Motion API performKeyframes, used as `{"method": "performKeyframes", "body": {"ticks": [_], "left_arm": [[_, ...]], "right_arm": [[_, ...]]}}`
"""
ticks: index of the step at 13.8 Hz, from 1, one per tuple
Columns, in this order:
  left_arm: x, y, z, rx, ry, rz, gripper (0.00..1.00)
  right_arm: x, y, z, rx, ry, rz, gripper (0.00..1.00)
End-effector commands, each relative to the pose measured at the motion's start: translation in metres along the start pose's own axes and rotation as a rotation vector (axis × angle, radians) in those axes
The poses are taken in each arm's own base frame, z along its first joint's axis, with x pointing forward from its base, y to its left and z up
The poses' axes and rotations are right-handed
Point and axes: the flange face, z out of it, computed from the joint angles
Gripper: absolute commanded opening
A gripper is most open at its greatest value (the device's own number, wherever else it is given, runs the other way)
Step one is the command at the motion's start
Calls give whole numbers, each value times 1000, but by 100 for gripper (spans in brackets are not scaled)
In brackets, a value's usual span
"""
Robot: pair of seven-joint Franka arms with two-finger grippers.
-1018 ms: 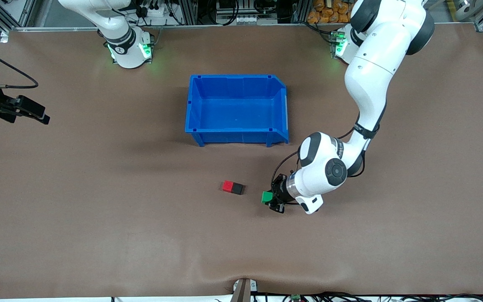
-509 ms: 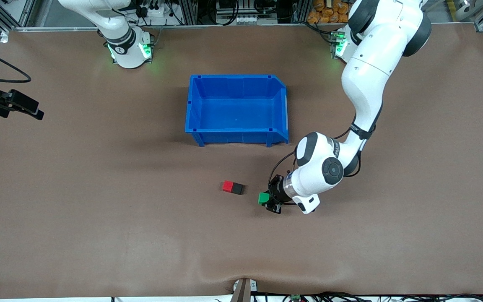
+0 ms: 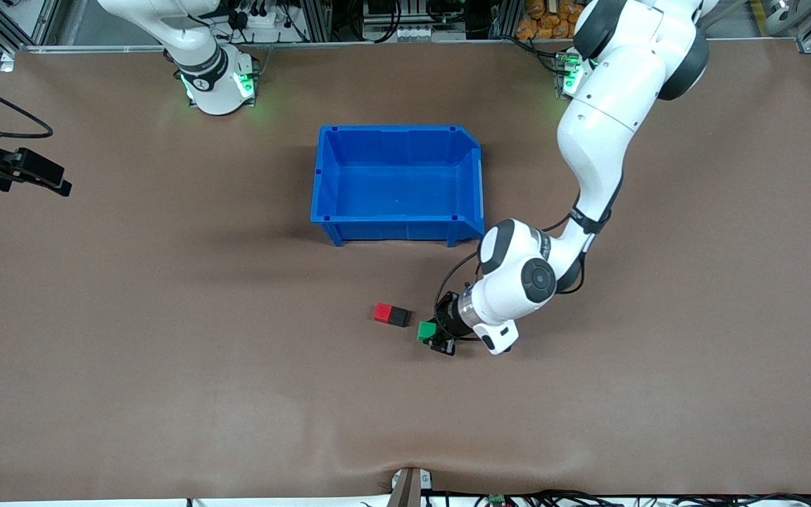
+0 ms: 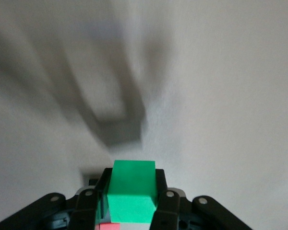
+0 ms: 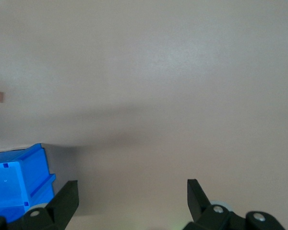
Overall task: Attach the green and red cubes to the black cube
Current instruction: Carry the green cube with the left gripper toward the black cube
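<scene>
Leftmost, my right pincer waits with jaws spread wide and empty at the right arm's end of the brown surface. Midway stands the blue bin; nearer the front camera lie the red cube and the black cube, touching side by side. Just beside the black cube, toward the left arm's end, my left pincer is clamped on the green cube, low over the surface.

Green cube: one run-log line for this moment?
left hand: shut on green cube, beside black cube | red cube: touching black cube | right hand: open, waiting at the right arm's table end
</scene>
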Motion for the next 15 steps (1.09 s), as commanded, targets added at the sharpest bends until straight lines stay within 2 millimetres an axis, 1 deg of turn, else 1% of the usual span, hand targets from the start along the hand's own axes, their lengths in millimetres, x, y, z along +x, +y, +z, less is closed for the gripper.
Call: {"method": "performKeyframes", "body": {"ticks": [1, 2, 4, 6, 7, 8, 13, 15], "left_arm": [[-10, 4, 9, -19, -21, -13, 0], [-13, 2, 11, -17, -20, -6, 0], [-10, -2, 19, -6, -15, -8, 0], [-16, -5, 22, -2, -13, 0, 0], [-15, -6, 23, 0, -11, 1, 0], [-14, -5, 23, -2, -9, 0, 0], [-15, -9, 29, 7, -6, 1, 0], [-12, -11, 32, 13, -2, -3, 0]], "right_arm": [[-5, 3, -9, -12, 3, 13, 100], [-4, 2, -7, -11, 0, 16, 100], [-2, -1, -5, -6, -1, 13, 100], [0, -10, -2, -4, -2, -3, 100], [1, -17, -1, -13, -2, -16, 100], [1, -17, -1, -14, 0, -18, 100], [-2, -6, -5, -17, -1, -2, 100], [-2, -6, -8, -16, 3, -1, 100]]}}
